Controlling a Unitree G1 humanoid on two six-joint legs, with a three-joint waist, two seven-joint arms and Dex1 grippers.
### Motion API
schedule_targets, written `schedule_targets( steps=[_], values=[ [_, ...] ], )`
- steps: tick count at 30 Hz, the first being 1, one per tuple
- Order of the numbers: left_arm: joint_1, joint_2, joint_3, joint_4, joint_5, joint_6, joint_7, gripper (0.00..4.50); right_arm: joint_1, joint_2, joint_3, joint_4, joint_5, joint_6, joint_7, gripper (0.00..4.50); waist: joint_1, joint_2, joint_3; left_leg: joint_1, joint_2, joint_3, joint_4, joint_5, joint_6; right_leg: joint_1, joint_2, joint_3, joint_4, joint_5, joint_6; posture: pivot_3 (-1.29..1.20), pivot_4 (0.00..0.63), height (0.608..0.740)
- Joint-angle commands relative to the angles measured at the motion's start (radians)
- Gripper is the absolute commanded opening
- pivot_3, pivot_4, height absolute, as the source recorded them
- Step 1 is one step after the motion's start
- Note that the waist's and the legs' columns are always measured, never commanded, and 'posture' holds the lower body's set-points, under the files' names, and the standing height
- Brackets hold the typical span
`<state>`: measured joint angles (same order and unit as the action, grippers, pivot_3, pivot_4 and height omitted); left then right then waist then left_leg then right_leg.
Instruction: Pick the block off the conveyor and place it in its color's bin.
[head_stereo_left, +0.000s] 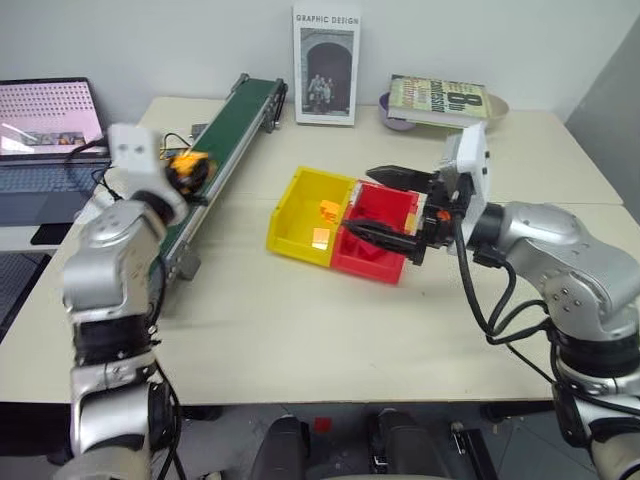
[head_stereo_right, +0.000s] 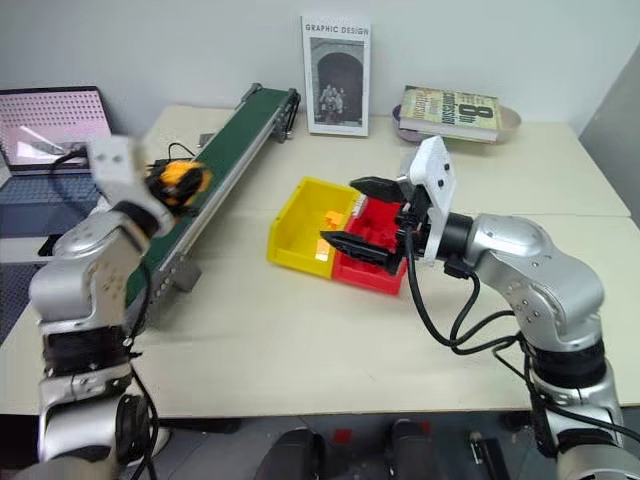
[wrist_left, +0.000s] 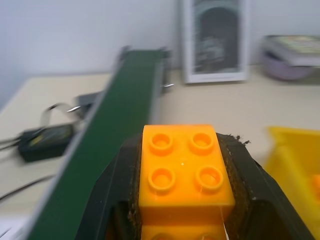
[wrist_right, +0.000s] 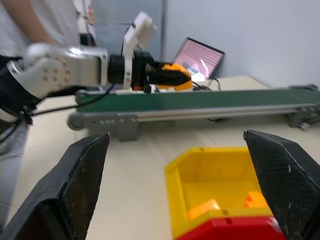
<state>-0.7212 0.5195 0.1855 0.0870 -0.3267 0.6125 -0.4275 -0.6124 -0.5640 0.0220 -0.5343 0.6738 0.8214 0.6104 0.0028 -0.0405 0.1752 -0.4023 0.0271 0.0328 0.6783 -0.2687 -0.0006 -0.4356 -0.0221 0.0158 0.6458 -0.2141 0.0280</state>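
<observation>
The left gripper (wrist_left: 182, 200) is clamped on the block (wrist_left: 182, 172), an orange-yellow studded brick held between its two black fingers just above the near stretch of the conveyor (head_stereo_left: 225, 135), which runs along the left side of the tabletop (head_stereo_left: 300, 330) toward its back edge. So the pick looks done and the block appears clear of the belt; what is left is the carry across and the drop. The yellow bin (head_stereo_left: 300, 215) sits near the middle of the tabletop, touching the red bin (head_stereo_left: 385, 235) on its right, and already has a few orange-yellow pieces in it. The right gripper (head_stereo_left: 398, 210) hangs with its jaws spread wide and empty, over the red bin, close to the seam between the two. Between conveyor rail and yellow bin the tabletop is bare, so the path looks open; the tight spots, I'd judge, are the rail beside the left hand and the right gripper crowding the bin's far side. A laptop (head_stereo_left: 45, 125) stands off the table's left edge, books (head_stereo_left: 325, 65) along the back.
</observation>
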Motion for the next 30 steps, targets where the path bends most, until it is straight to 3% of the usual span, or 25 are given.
schedule_targets(
  steps=[1, 4, 10, 11, 22, 24, 30],
  values=[
    [-0.095, -0.043, -0.182, 0.092, 0.039, -0.100, -0.193, 1.53, 0.067, -0.062, 0.005, -0.132, -0.089, 0.022, -0.087, 4.50, -0.002, 0.000, 0.000, 0.000, 0.000, 0.000, 0.000, 0.000, 0.000, 0.000, 0.000, 0.000, 0.000, 0.000, 0.000, 0.00, 0.150, 0.740],
    [-0.121, -0.060, -0.296, 0.168, 0.101, -0.188, -0.299, 1.53, 0.098, -0.044, 0.001, -0.167, -0.090, 0.044, -0.137, 4.50, -0.004, 0.000, 0.000, 0.000, 0.000, 0.000, -0.001, 0.000, 0.000, 0.000, 0.001, 0.000, 0.000, 0.000, 0.000, 0.00, 0.150, 0.740],
    [-0.188, -0.110, -0.294, 0.394, 0.151, -0.319, -0.299, 1.53, 0.107, -0.001, -0.014, -0.223, -0.090, 0.102, -0.230, 4.50, -0.019, 0.001, 0.000, 0.000, 0.001, 0.000, 0.000, 0.000, 0.000, -0.002, 0.008, 0.001, 0.001, -0.001, -0.001, 0.00, 0.150, 0.740],
    [-0.198, -0.110, -0.293, 0.421, 0.162, -0.339, -0.295, 2.09, 0.112, 0.003, -0.020, -0.233, -0.089, 0.111, -0.243, 4.50, -0.019, 0.001, 0.000, 0.000, 0.002, -0.001, 0.000, 0.000, 0.000, -0.002, 0.009, 0.000, 0.002, -0.001, -0.001, 0.00, 0.150, 0.740],
    [-0.207, -0.096, -0.253, 0.443, 0.167, -0.362, -0.317, 4.48, 0.110, 0.008, -0.032, -0.230, -0.081, 0.124, -0.253, 4.50, -0.019, 0.001, 0.000, -0.001, 0.002, -0.001, 0.000, 0.000, 0.000, -0.002, 0.005, 0.001, 0.001, -0.001, -0.001, 0.00, 0.150, 0.740],
    [-0.195, -0.077, -0.243, 0.414, 0.159, -0.346, -0.334, 4.48, 0.107, -0.001, -0.031, -0.219, -0.081, 0.118, -0.236, 4.50, -0.019, 0.001, 0.000, -0.001, 0.002, 0.000, 0.000, 0.000, 0.000, -0.002, 0.004, 0.001, 0.000, -0.001, -0.001, 0.00, 0.150, 0.740],
    [-0.054, 0.200, -0.257, 0.130, 0.101, -0.200, -0.634, 4.48, 0.096, -0.142, -0.053, -0.115, -0.090, 0.059, -0.054, 4.50, -0.037, 0.001, 0.001, 0.000, 0.002, 0.000, -0.001, 0.000, 0.000, -0.003, 0.005, 0.001, 0.001, -0.001, -0.001, 0.00, 0.150, 0.740]
  ],
)
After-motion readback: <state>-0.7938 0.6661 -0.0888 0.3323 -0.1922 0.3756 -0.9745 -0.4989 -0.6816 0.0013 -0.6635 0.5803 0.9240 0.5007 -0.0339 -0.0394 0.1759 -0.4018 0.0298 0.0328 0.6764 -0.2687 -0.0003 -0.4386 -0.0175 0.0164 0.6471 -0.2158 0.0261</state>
